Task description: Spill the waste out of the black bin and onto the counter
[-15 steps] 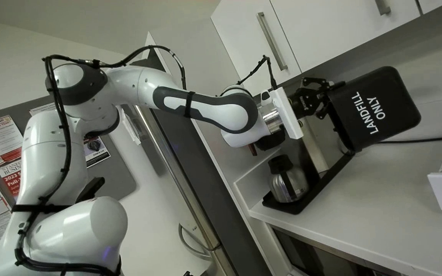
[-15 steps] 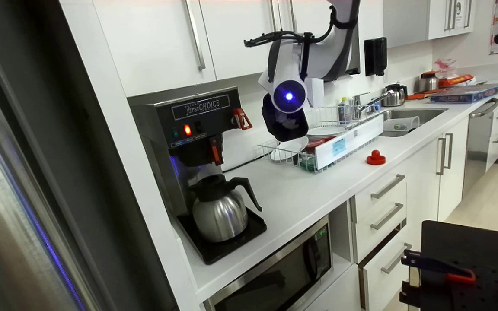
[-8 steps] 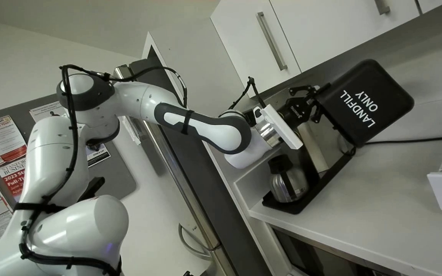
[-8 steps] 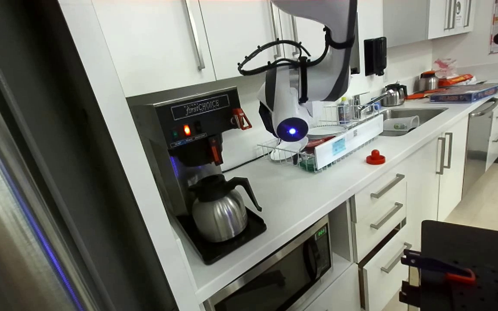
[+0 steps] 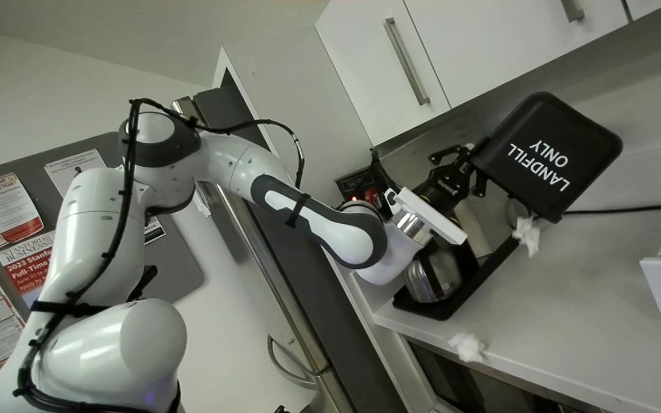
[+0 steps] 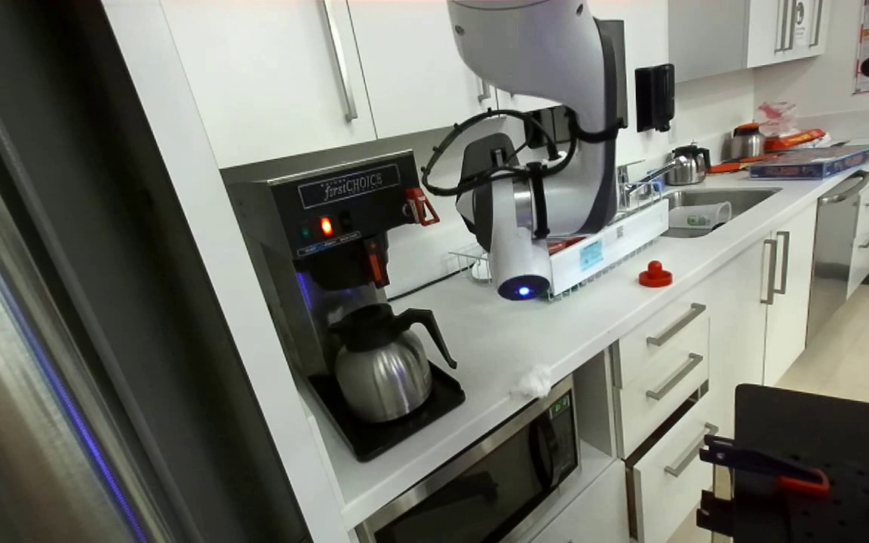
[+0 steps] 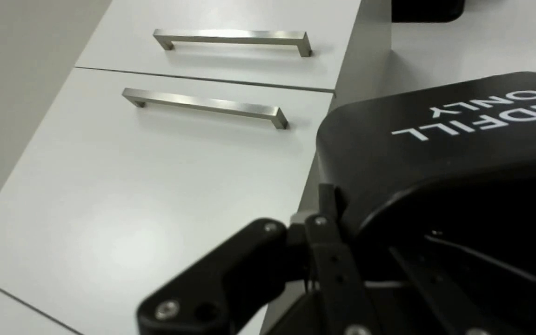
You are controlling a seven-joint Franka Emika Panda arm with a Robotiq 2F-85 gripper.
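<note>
Gripper [image 5: 475,155] pinching the tipped black plastic bin [image 5: 549,154], upper right in an exterior view; crumpled waste [image 5: 468,347] at the counter's [image 5: 583,312] front edge, another scrap [image 5: 527,235] beneath, perhaps airborne!

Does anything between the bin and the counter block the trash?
Nothing visible does: a scrap shows below the tipped bin, a second scrap at the edge of the counter. The black tray is nearby; whether it reaches under the bin, I can't tell.

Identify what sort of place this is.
A kitchen, probably a shared workplace one: the commercial-looking coffee maker, the sink and the black bin lettered LANDFILL ONLY point that way.
</note>
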